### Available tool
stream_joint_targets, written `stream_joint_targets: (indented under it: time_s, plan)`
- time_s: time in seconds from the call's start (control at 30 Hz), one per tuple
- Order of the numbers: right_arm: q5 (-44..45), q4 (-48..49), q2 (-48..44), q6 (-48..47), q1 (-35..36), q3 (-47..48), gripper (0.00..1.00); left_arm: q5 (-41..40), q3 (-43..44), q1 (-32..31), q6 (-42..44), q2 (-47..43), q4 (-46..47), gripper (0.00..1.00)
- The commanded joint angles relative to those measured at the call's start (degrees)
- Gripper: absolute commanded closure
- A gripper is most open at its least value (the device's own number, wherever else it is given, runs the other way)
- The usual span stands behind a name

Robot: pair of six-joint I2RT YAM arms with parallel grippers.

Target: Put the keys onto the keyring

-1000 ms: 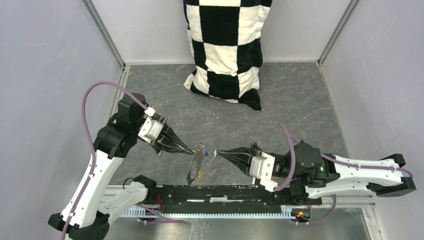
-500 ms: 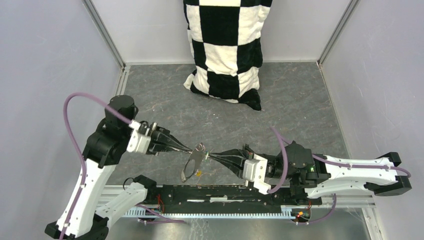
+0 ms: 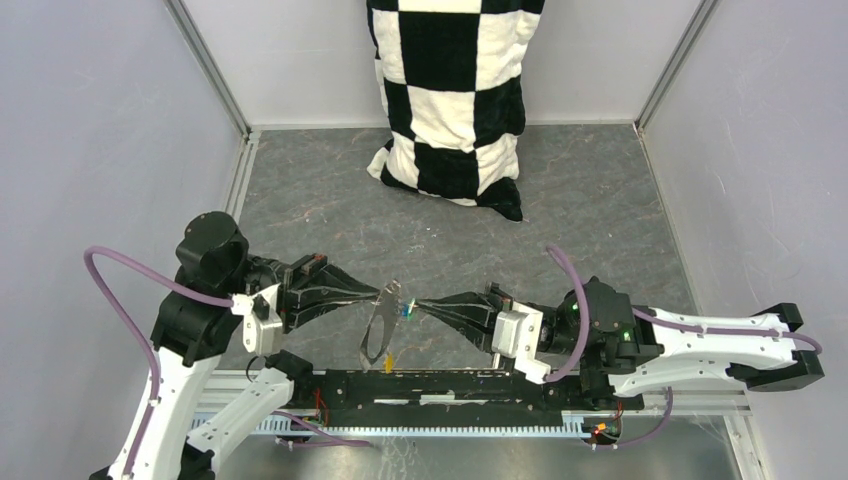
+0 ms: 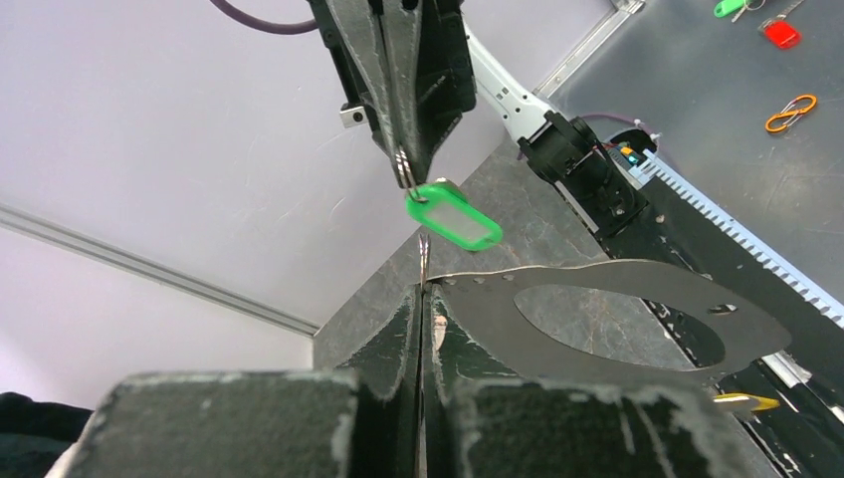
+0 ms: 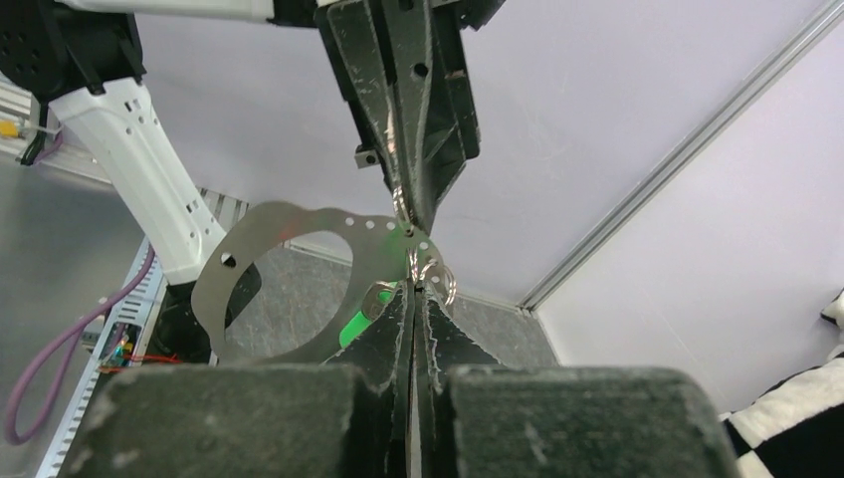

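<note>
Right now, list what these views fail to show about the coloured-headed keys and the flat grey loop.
Blue-headed key: in no wrist view; top view too small to tell.
Yellow-headed key: left wrist view, mostly behind the flat grey loop.
Green-headed key: right wrist view, blurred behind the right gripper.

Right gripper (image 5: 418, 296) sat at 6 o'clock, fingers pinched on small silver rings (image 5: 436, 271). Left gripper (image 5: 406, 214), at 12 o'clock, clamped the keyring (image 5: 261, 237) by its holed edge, loop extending toward 9 o'clock. Green key (image 5: 355, 326) hung just in front of the plate.
</note>
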Motion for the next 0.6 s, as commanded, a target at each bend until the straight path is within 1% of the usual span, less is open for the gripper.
stream_joint_targets:
  time_s: [0.0,0.1,0.37,0.43,0.57]
  plan:
    - [-0.3,1.1,-0.5,-0.3,0.3,3.9,1.00,2.1,0.4,-0.2,0.0,-1.4,3.4,0.98]
    - [-1.2,0.2,-0.4,-1.7,0.4,5.1,1.00,2.8,0.6,-0.2,-0.5,-2.1,3.4,0.98]
    - [1.6,-7.8,2.2,-9.0,0.3,9.7,1.00,2.8,0.2,-0.2,-0.2,-3.7,3.4,0.98]
    - [2.2,-7.8,2.4,-10.8,0.1,9.1,1.00,2.3,0.0,-0.2,-0.4,-3.9,3.4,0.98]
    - [1.6,-7.7,2.8,-10.9,-0.2,9.7,1.00,1.2,-0.9,-0.2,-3.3,-4.2,3.1,0.98]
